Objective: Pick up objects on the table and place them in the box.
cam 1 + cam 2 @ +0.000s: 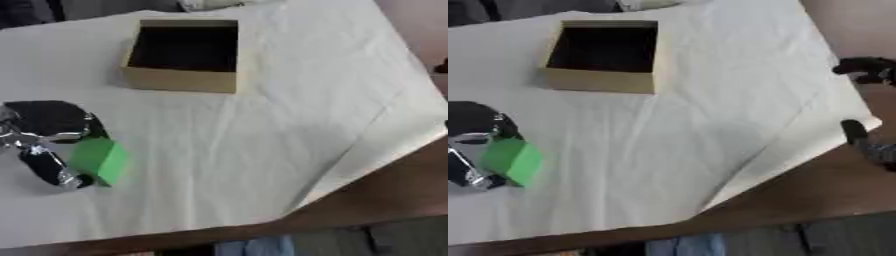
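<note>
The green block [98, 160], well short of the cardboard box [182, 55] on the table [262, 150], is clasped by the left hand [44, 135], fingers curled on its flat sides; it is judged light, rigid, smooth.

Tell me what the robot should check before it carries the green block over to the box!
1. Left hand on the green block: ok, its fingers and thumb are curled around it.
2. Block lifted off the tablecloth: cannot tell, it looks low over the cloth.
3. Box open on top: ok, its dark inside shows.
4. Box has room: ok, nothing is seen inside.
5. Way from block to box free: ok, only bare cloth lies between.
6. Right hand out of the way: ok, it is at the table's right edge.
</note>
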Tool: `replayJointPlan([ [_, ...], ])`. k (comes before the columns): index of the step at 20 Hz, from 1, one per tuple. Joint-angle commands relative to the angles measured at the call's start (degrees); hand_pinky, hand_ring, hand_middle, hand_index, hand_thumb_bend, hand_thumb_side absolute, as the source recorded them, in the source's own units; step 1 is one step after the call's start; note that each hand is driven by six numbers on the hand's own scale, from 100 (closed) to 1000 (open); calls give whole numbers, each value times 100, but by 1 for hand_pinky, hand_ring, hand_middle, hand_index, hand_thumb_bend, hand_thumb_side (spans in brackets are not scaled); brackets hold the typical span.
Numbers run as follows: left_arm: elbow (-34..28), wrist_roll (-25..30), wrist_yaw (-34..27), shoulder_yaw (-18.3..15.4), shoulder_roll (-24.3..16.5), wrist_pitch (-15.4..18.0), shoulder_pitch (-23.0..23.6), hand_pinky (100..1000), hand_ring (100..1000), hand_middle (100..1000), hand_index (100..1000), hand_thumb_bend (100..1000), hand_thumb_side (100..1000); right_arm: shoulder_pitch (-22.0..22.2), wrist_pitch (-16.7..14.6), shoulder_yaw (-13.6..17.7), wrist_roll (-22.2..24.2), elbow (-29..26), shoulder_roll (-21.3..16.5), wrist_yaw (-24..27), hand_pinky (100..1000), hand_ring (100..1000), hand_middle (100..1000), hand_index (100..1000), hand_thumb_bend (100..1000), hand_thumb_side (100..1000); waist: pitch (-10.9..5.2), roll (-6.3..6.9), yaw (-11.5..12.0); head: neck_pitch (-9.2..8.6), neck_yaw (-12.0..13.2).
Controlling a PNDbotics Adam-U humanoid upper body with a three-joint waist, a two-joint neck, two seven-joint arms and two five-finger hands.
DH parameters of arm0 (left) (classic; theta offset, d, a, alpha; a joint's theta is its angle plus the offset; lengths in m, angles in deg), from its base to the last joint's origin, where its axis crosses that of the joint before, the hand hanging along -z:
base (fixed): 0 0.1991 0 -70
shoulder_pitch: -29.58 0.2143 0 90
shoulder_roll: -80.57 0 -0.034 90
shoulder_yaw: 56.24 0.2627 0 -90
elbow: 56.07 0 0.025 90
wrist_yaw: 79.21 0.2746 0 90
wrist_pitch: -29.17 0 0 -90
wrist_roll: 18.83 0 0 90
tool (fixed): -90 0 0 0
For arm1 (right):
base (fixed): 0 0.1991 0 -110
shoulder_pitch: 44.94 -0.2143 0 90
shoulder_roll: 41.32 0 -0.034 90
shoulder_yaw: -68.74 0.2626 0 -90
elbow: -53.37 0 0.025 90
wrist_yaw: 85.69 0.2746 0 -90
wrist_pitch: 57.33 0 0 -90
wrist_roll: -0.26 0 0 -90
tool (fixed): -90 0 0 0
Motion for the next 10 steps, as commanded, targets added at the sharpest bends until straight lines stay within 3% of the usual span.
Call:
replayJointPlan([
  [1,-6,-102,30,-43,-114,-5,-56,675,562,521,749,323,397,-38,-22,25,14,-115,-140,29,885,1000,886,1000,100,163,-74,-22,-3,28,-2],
  [2,-29,-128,17,-68,-117,-13,-74,627,481,430,664,100,341,-35,-20,28,12,-115,-141,27,885,1000,886,1000,100,163,-78,-21,1,27,-6],
  [10,-613,-158,-362,-444,-401,-98,-194,621,466,407,644,100,332,-12,-17,25,17,-115,-167,14,886,1000,887,1000,100,162,-103,-3,0,32,-31],
])
